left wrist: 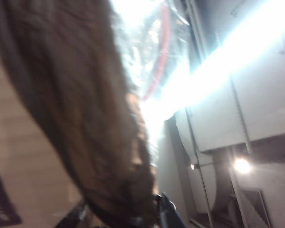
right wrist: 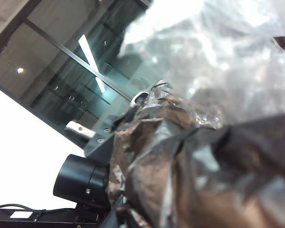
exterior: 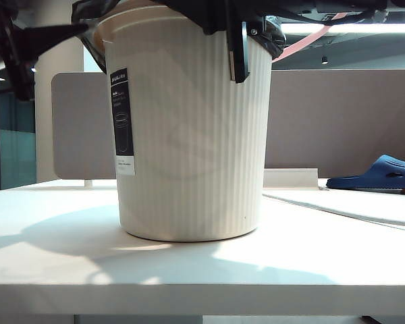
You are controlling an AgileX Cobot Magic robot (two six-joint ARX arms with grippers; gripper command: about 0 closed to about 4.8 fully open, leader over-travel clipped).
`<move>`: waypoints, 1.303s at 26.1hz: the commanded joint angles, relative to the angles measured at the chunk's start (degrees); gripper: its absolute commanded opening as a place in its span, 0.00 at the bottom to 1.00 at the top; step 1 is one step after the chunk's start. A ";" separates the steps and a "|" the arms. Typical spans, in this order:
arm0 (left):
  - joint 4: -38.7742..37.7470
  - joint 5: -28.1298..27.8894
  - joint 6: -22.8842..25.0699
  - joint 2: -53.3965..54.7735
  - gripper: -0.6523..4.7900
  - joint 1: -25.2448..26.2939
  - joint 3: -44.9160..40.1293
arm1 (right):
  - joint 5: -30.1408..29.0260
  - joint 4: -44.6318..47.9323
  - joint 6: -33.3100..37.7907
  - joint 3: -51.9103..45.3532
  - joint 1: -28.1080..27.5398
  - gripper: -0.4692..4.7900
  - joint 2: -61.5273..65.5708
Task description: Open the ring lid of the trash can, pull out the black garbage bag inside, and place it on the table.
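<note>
Left tool (left wrist: 128,218): at the can's rim, black garbage bag (left wrist: 76,118) blocking it; state unclear.
Right tool (right wrist: 147,156): probably clamped on the bag.
Counter (exterior: 202,270): trash can (exterior: 192,135) below both tools; blue slipper (exterior: 381,172) beyond.

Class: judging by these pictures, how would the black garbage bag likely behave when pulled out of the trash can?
The black garbage bag looks thin and crinkled, so probably floppy and light. Its glossy film may slip.

Trash can (exterior: 189,135) top cut off by exterior frame; left wrist view blurred; black garbage bag (right wrist: 190,161) hides right gripper.
</note>
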 commanded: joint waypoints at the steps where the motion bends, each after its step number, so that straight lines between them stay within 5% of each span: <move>1: 0.42 -1.66 0.63 -0.20 0.45 -0.15 0.17 | -0.31 0.13 -0.22 0.33 0.26 0.08 -0.13; 8: 0.35 -3.96 1.77 -0.13 0.42 -1.05 0.17 | -0.11 -2.32 -1.55 0.35 1.42 0.08 -0.13; 18: 0.42 -3.98 2.73 -0.15 0.11 -1.05 0.17 | -0.13 -1.97 -1.53 0.35 2.38 0.08 -0.13; 34: 7.15 -6.99 -1.49 -0.15 0.11 -1.03 0.33 | -0.35 -0.79 -1.33 4.02 2.12 0.08 -0.13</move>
